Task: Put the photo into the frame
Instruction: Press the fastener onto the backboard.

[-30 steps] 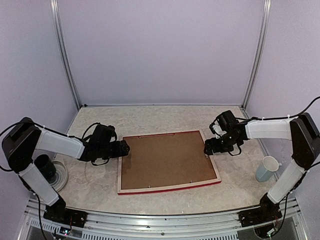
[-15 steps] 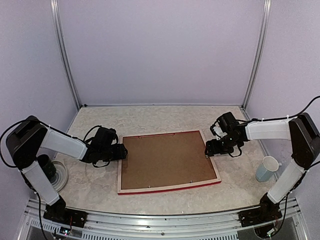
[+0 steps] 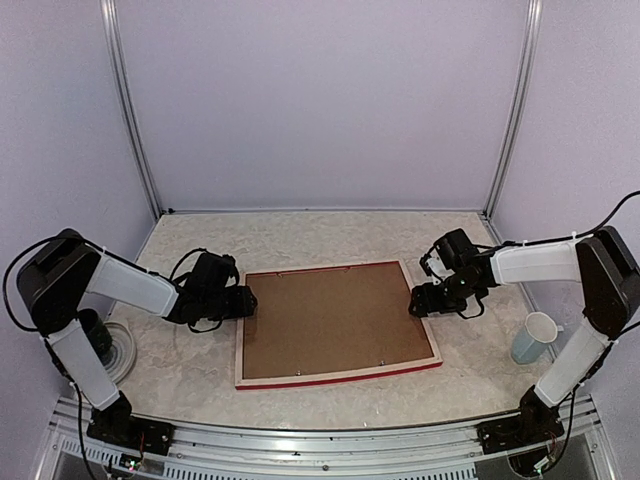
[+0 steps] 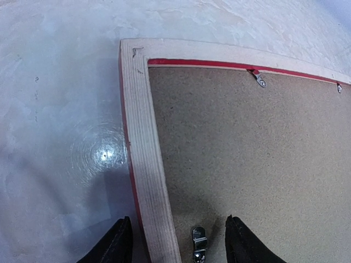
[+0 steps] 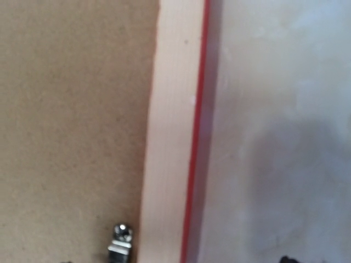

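The frame (image 3: pixel 338 372) lies face down in the middle of the table, its pale wood edge and thin red rim showing around the brown backing board (image 3: pixel 330 320). The photo is hidden. My left gripper (image 3: pixel 245 300) is open and low over the frame's left rail (image 4: pixel 145 153), one finger (image 4: pixel 118 244) outside it and the other over the backing board, with a metal clip (image 4: pixel 199 244) between them. My right gripper (image 3: pixel 418 298) is open over the right rail (image 5: pixel 173 137), beside another clip (image 5: pixel 122 238). Its fingertips barely show.
A pale cup (image 3: pixel 535 336) stands at the right edge of the table. A dark cup (image 3: pixel 92 333) sits on a white plate (image 3: pixel 122 352) at the left, next to the left arm. Metal posts stand at the back corners.
My left gripper has come down slightly at the frame's left rail. My right gripper has shifted slightly at the right rail. The frame has not moved.
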`<state>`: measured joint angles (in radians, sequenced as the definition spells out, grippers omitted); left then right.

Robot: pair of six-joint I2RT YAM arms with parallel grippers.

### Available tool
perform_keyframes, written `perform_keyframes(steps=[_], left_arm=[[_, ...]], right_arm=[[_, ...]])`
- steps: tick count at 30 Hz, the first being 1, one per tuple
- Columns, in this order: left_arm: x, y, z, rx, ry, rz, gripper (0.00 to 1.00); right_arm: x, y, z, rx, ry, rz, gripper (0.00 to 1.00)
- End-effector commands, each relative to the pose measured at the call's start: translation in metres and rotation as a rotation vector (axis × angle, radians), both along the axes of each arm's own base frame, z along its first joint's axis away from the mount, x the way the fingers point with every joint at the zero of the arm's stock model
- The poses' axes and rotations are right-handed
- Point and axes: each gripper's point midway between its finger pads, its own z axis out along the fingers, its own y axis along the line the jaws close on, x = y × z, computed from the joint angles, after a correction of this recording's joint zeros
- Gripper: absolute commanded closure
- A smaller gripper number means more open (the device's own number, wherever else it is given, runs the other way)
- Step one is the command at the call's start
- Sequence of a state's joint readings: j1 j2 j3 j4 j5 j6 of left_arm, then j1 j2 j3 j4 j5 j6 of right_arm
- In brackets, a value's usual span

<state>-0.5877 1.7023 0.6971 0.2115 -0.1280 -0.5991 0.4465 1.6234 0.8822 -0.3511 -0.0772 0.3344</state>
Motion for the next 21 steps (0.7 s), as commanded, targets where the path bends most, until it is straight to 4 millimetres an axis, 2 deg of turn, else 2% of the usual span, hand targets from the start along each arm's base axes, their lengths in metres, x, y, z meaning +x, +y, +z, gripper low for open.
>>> perform_keyframes(steps=[1,8,13,21], left_arm=[[-0.009,0.009,-0.021,0.050,0.072,0.005,0.46],[-0.010,0.010,-0.013,0.061,0.062,0.013,0.47],[-0.009,0.010,-0.006,0.089,0.055,0.015,0.53],[-0.008,0.009,-0.009,0.146,0.067,0.020,0.62]], right_arm=[[-0.002,0.001,-0.007,0.019,0.013,0.000,0.20],[-0.002,0.002,-0.006,0.024,0.010,0.011,0.20],[-0.002,0.004,-0.008,0.030,0.012,0.018,0.20],[-0.002,0.006,-0.007,0.041,0.009,0.026,0.19]])
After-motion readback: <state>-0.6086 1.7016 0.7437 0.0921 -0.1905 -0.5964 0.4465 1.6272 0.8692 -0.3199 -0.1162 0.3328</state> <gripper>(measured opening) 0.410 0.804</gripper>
